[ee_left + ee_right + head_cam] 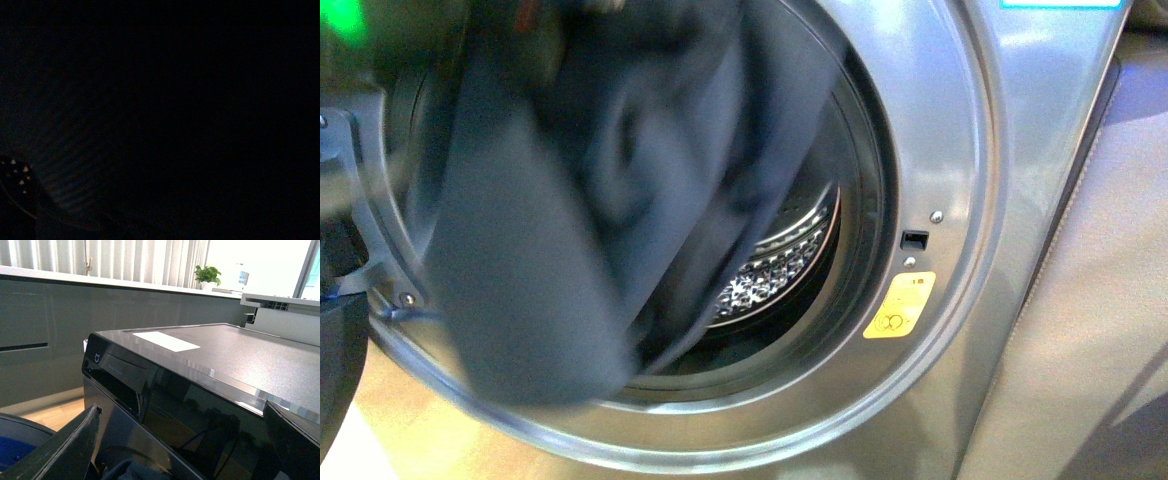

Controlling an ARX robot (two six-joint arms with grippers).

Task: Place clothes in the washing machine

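Across the porthole of the washing machine (960,150), from 12 down to 7 o'clock, the clothes (550,220) hung blurred, long axis vertical, with the drum (780,270) bare at 4. The right pincer (180,406) stood spread outside the washer, farther from them than the left. The left wrist view was dark, so its pincer's state could not be told.

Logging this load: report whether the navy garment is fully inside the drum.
Not fully. The garment hangs blurred across the porthole, its lower end covering the washing machine's front rim.

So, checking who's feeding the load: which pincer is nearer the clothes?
Left, as far as shows: the open right pincer is further back, at the top of the washer. Left wrist view is dark, but drum holes show in it, so left is in the drum.
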